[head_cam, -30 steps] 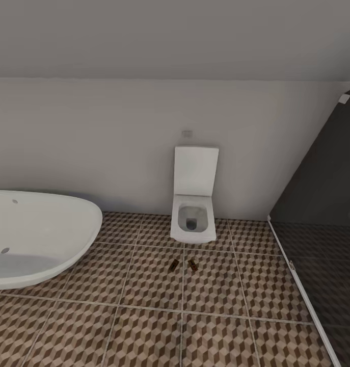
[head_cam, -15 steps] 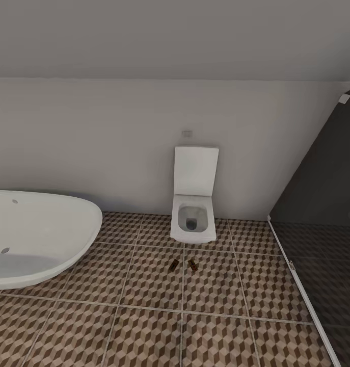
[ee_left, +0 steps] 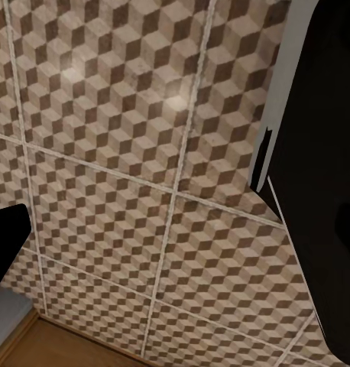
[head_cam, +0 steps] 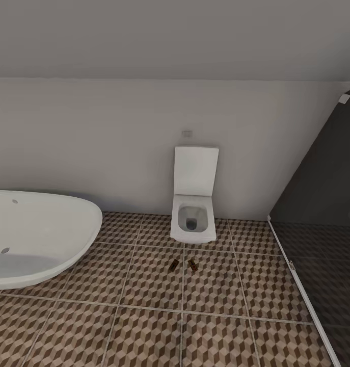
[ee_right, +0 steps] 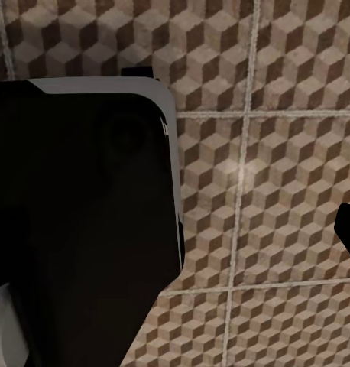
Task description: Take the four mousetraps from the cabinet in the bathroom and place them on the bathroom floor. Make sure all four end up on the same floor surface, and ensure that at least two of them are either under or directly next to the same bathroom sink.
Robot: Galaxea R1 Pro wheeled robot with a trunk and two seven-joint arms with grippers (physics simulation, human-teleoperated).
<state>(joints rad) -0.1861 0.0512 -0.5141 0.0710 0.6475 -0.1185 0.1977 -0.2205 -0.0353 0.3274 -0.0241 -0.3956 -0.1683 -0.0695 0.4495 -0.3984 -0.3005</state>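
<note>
Two mousetraps lie on bathroom floor w/ toilet behind; fingers' state can't tell.

Large square floor tiles printed in a brown, tan and white cube pattern, ruled by pale grout lines, spread below a plain off-white wall. A glossy white oval bathtub and a white square-edged toilet stand out against them. Two small dark brown mousetraps appear nearly black at this range; any red marking is too small to tell. A smoky dark grey glass panel carries a white frame.
</note>
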